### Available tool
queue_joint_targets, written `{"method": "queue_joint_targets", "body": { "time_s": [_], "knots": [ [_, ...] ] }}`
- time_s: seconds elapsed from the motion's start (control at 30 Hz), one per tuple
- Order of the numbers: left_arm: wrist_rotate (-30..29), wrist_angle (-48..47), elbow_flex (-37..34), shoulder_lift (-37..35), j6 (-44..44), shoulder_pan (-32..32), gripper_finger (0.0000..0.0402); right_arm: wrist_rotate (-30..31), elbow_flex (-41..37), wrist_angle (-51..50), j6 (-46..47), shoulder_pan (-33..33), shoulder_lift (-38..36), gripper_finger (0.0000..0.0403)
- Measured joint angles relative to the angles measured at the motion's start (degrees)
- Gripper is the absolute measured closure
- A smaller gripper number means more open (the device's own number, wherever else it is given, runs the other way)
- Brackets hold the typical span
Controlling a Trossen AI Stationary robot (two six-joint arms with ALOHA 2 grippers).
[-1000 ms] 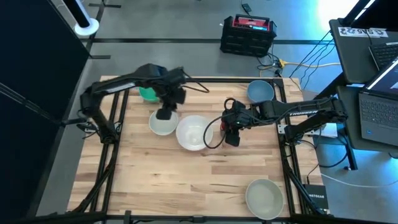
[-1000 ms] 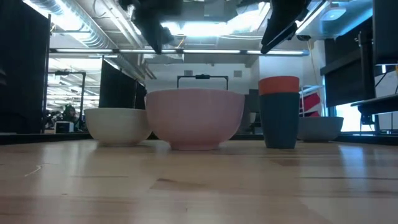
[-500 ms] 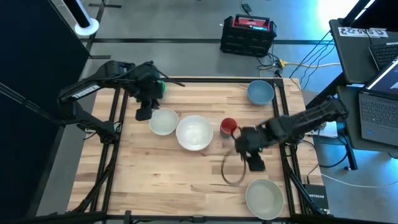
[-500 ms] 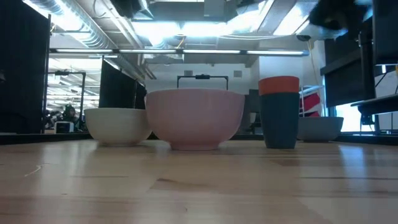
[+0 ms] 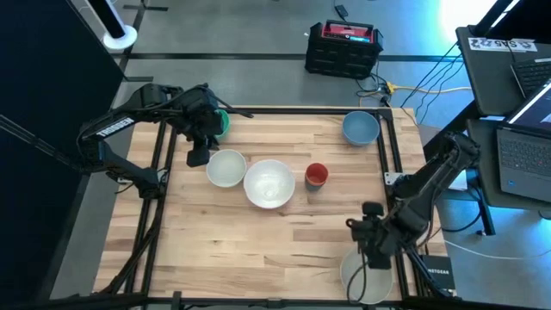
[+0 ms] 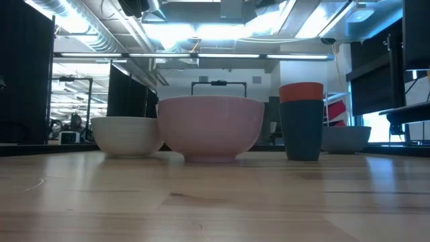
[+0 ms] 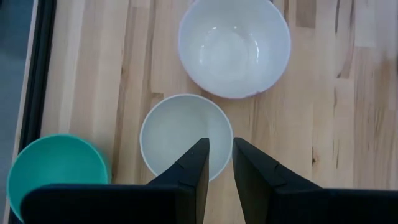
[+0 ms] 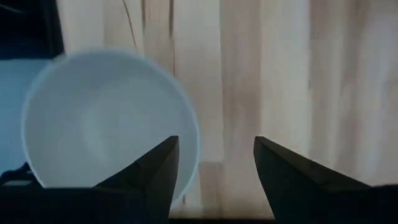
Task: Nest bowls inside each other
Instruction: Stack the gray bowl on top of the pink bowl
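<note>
Several bowls stand rim up on the wooden table. A green bowl [image 5: 219, 122] sits far left, partly under my left arm. To its near side come a whitish bowl [image 5: 226, 168] and a larger white bowl [image 5: 269, 183]. Right of them a red cup [image 5: 316, 175] rests in a dark blue one [image 6: 301, 140]. A light blue bowl [image 5: 360, 127] is far right; a large whitish bowl [image 5: 366, 277] is near right. My left gripper [image 7: 217, 163], slightly open and holding nothing, hangs above the whitish bowl's left side. My right gripper [image 8: 216, 163] hangs open over the large whitish bowl's [image 8: 106, 118] rim.
Black frame rails [image 5: 164, 146] run along the table's left and right edges. The middle and near left of the tabletop [image 5: 232, 250] is bare wood. Off the table stand a black and red case [image 5: 343, 47] and laptops [image 5: 525, 155].
My right gripper has swung from beside the red cup toward the table's near right corner and now hangs over the large whitish bowl there, its wrist turned. My left gripper has risen and drawn back from above the whitish bowl toward the left edge. No bowl has moved.
</note>
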Motion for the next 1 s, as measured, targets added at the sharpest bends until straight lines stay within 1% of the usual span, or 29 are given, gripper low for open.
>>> {"method": "queue_joint_targets", "body": {
  "time_s": [0.5,0.63,0.67,0.7,0.73,0.8,0.83,0.9,1.0],
  "knots": [
    [-0.09,-0.03,-0.02,0.00,-1.46,0.00,0.0347,-5.45,-16.93,17.66,10.92,6.23,-0.63,0.0210],
    [-0.07,-0.03,-0.02,0.00,-1.61,0.02,0.0347,-6.62,-20.25,23.31,13.93,6.25,-0.63,0.0213],
    [-0.07,-0.03,-0.02,0.00,-1.65,0.00,0.0347,-6.82,-20.67,24.15,14.65,6.23,-0.63,0.0221],
    [-0.07,-0.03,-0.02,0.00,-1.61,0.00,0.0347,-7.03,-20.92,24.75,15.23,6.13,-0.63,0.0237],
    [-0.07,-0.01,-0.02,0.00,-1.54,0.01,0.0347,-7.36,-21.00,24.83,16.06,5.88,-0.63,0.0264],
    [-0.09,0.02,-0.02,0.00,-1.54,0.02,0.0347,-8.80,-21.04,25.33,16.17,5.07,-0.64,0.0345],
    [-0.11,0.02,-0.02,0.00,-1.54,0.02,0.0347,-9.03,-21.05,26.25,15.88,4.61,-0.66,0.0374],
    [-0.33,0.02,-0.02,0.00,-1.54,0.02,0.0347,-9.62,-20.81,28.79,16.37,3.28,-0.70,0.0393],
    [-0.44,-0.03,-0.02,0.00,-1.61,0.02,0.0347,-9.31,-17.02,27.86,14.16,0.70,-0.68,0.0401]
  ]
}}
